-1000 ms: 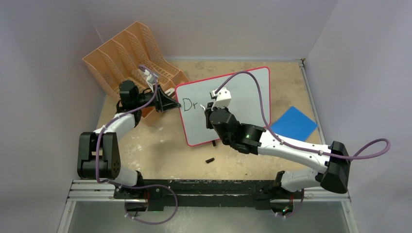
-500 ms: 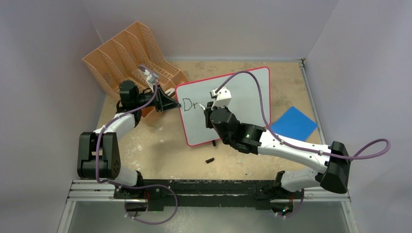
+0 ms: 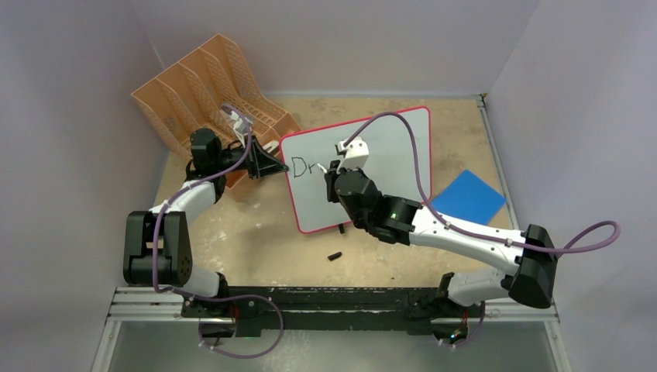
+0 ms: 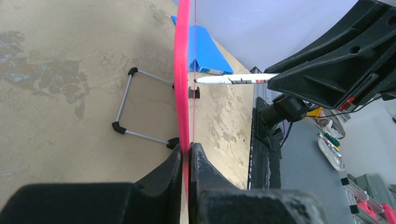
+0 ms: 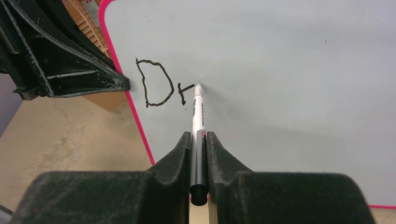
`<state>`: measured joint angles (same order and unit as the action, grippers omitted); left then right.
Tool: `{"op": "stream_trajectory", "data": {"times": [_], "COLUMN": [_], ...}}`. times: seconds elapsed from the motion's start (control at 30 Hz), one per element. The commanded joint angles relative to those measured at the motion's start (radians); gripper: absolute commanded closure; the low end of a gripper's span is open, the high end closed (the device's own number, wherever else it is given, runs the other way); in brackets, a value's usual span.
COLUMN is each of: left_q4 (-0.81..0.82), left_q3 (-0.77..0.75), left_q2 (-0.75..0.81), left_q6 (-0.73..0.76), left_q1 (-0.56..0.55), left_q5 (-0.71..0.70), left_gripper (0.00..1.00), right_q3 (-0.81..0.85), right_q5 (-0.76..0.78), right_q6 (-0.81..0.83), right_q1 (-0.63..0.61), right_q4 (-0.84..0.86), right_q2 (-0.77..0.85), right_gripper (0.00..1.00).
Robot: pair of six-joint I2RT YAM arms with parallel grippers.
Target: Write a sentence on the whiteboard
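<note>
Lettering (image 5: 171, 86) in thin black strokes, reading "Dr", sits by the upper left edge of the large white rectangular whiteboard (image 3: 387, 147) with a thin red-pink frame, which stands propped near the middle of the bench (image 3: 256, 232). A white-barrelled marker (image 5: 199, 112) touches the board just right of the "r", with the right gripper (image 5: 199, 136) clamped on its barrel. The left gripper (image 4: 186, 149) is pinched on the board's left frame edge. An orange plastic file rack (image 3: 194, 85) fills the far left corner, a blue square pad (image 3: 467, 198) lies near the right edge, and a small black cap (image 3: 335, 255) lies toward the near edge.
</note>
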<state>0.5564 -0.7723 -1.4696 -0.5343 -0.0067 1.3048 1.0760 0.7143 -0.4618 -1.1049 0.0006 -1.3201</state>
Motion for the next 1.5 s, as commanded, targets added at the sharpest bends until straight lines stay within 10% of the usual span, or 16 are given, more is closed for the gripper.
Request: {"op": "stream_trajectory", "data": {"times": [0.0, 1.47], "left_q4": [0.023, 0.019], "left_q3": [-0.013, -0.013], "left_q2": [0.031, 0.030], "left_q6": [0.031, 0.036], "left_q1": [-0.010, -0.012], "left_q5": [0.034, 0.033], "left_gripper": [1.00, 1.00], "right_q3": [0.004, 0.009], "right_q5": [0.008, 0.046], "right_q6": [-0.018, -0.035], "right_q1": [0.004, 0.026], "right_q4": [0.020, -0.046], "right_q2": [0.013, -0.002], "right_gripper": [1.00, 1.00]}}
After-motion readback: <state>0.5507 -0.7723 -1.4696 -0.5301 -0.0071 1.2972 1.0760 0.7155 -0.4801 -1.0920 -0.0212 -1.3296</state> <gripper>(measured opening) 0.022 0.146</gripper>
